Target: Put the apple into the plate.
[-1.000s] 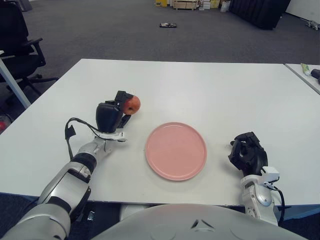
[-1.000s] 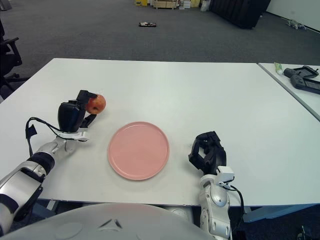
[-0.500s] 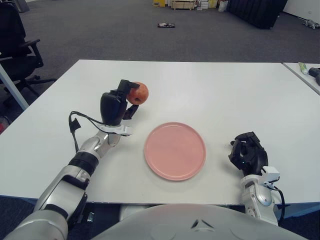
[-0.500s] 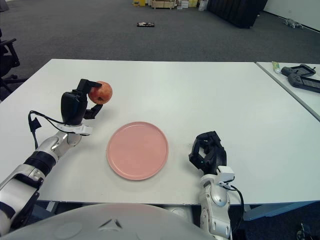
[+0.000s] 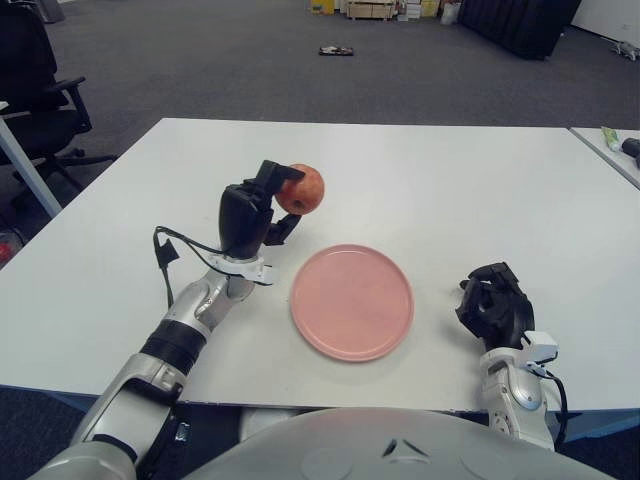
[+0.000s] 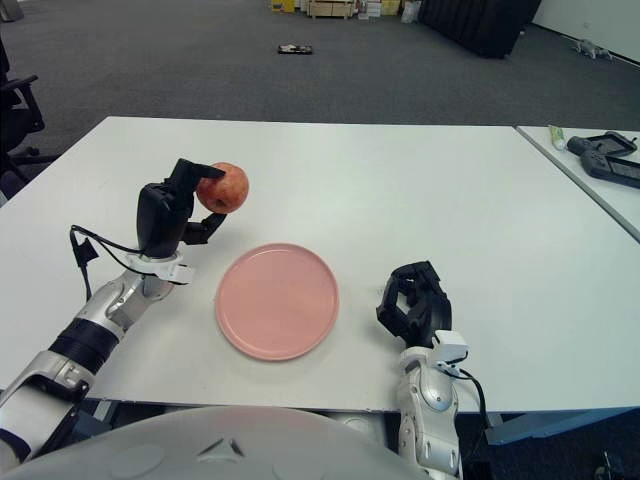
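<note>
Left hand [image 5: 262, 205] is the one doing the work right now: my black three-finger hand is wrapped around the round red-and-yellow apple [image 5: 301, 189], fingers pinching it from my side with the fruit sticking out on the plate side of the hand. It's held up clear of the big white rectangular table [image 5: 420, 170], not touching anything else.

The thing that matters for what's next: the flat round pink plate [image 5: 352, 301] sits to the right of the apple and closer to my body. The apple shows just past the plate's far-left edge, not over it yet. So I'd guess the carry is right and back toward me, then down. Left hand is clearly the nearer one, and it's already got the fruit anyway.

Right hand [image 5: 494, 305], also black, shows just to the right of the plate with its fingers curled in and nothing in them. It's idle.

Orientation-wise the apple is basically a ball, so no real long axis to line up, and I can't make out which way the stem points. The plate is round and lying flat too, so any approach angle should work. Main risk I see is letting go too high and having it roll off the shallow rim.
</note>
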Robot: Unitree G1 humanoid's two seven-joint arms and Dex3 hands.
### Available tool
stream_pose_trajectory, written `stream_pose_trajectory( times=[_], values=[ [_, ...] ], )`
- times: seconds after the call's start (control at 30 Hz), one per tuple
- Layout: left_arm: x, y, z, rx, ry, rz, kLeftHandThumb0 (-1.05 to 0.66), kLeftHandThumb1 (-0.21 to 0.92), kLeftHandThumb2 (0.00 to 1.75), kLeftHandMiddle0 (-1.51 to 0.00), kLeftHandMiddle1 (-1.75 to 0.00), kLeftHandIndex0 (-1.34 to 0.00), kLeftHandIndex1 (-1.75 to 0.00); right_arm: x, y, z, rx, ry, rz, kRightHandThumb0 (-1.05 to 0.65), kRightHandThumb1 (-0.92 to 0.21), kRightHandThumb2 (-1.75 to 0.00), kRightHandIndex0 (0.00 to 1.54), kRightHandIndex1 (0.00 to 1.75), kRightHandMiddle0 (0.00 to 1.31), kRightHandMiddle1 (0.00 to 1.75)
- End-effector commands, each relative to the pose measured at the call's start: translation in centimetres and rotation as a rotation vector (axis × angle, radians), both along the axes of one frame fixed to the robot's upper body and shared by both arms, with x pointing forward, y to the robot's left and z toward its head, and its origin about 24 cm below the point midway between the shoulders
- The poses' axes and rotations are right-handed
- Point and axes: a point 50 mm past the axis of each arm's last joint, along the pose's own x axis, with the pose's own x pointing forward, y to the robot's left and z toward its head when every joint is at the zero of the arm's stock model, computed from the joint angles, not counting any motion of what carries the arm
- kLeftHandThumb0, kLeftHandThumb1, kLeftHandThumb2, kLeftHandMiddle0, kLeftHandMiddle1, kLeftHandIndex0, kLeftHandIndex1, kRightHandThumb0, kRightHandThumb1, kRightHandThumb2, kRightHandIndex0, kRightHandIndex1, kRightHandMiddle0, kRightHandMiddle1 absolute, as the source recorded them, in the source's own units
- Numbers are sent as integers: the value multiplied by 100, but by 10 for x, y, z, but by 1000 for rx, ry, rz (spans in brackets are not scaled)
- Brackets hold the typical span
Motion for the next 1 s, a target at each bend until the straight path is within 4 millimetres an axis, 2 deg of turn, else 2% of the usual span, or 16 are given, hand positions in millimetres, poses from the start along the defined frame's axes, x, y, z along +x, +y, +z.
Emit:
stream_pose_trajectory(
  times=[0.0,0.33,0.57,0.97],
  values=[
    [-4,-8,5,29,-31,-37,-18,23,150,-137,-175,-114,-175,3,0,3,-4,-16,5,-42,-52,-107,110,175,45,175],
    [-16,-27,0,114,6,-202,-24,26,146,-133,-175,-112,-175,3,2,3,6,-18,2,-42,-52,-107,109,175,45,175],
    [-21,-34,-9,259,96,-309,-27,27,142,-129,-175,-109,-175,3,2,3,16,-11,-4,-42,-52,-107,110,175,45,175],
    [-22,-34,-30,490,249,-321,-29,27,138,-124,-175,-106,-175,2,2,3,29,-16,-7,-42,-52,-107,110,175,45,175]
  ],
)
